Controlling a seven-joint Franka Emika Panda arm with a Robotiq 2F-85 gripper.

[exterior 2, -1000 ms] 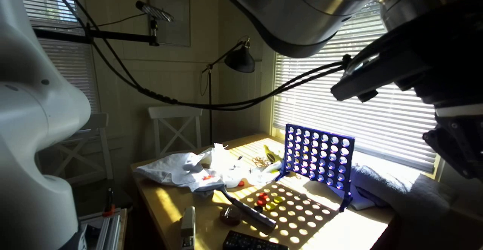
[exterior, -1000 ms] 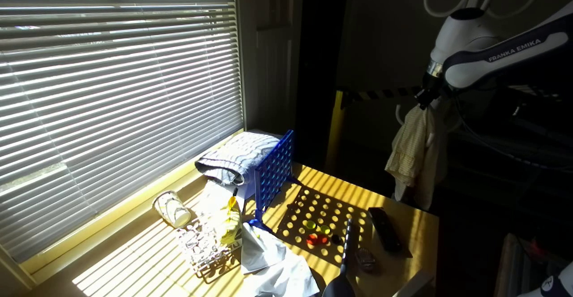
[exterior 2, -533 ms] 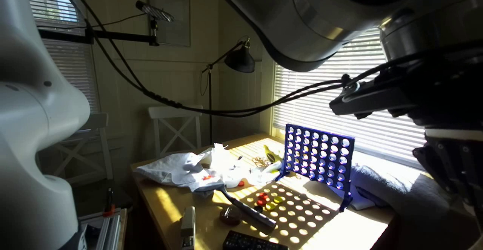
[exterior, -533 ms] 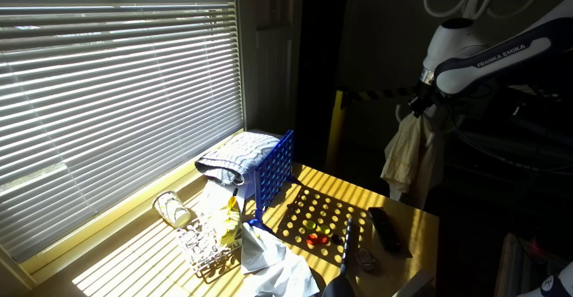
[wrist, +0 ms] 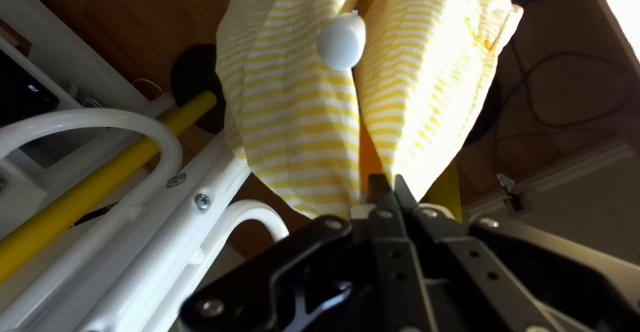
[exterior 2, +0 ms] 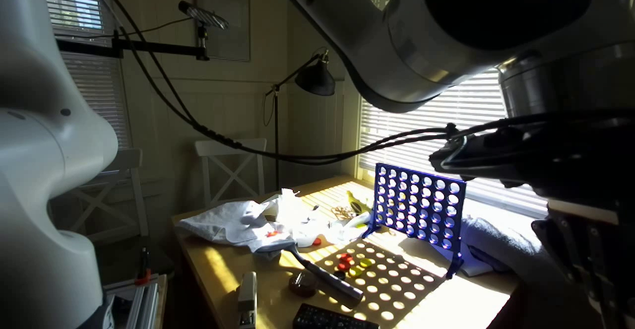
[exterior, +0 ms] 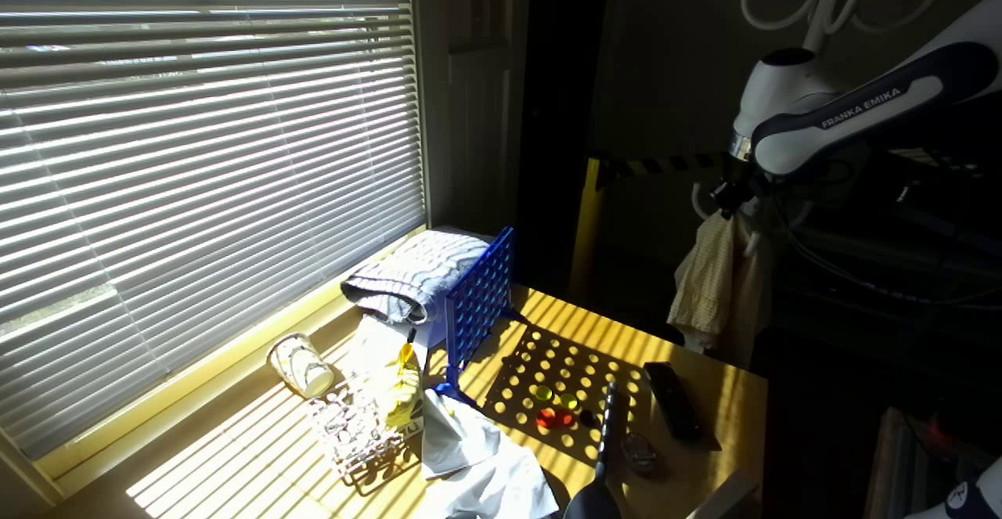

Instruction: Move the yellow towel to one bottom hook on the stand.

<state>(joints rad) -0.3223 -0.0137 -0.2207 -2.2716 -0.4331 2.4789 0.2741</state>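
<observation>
Lower and slightly nearer the slatted window [exterior: 211,174] than in the earlier frame: the gripper [wrist: 390,182], with the top of the yellow towel [exterior: 702,280]. Jaws pinch the towel by its upper end, letting it hang beyond the far edge of the counter [exterior: 742,405], off the corner away from the window. Such a grip presumably serves to drape it over a bottom hook [wrist: 341,41] of the white stand [wrist: 165,244]; the hook's tip shows against the folds, but from where I stand I cannot tell whether it has caught. Surface: a blue grid [exterior: 479,300] stands upright beside a grey towel [exterior: 419,264] at the window edge; a black remote [exterior: 673,401] lies near that far corner. Sunlight stripes the wood. Past the opposite edge stand a black lamp [exterior 2: 315,77] and a white chair [exterior 2: 230,147].
</observation>
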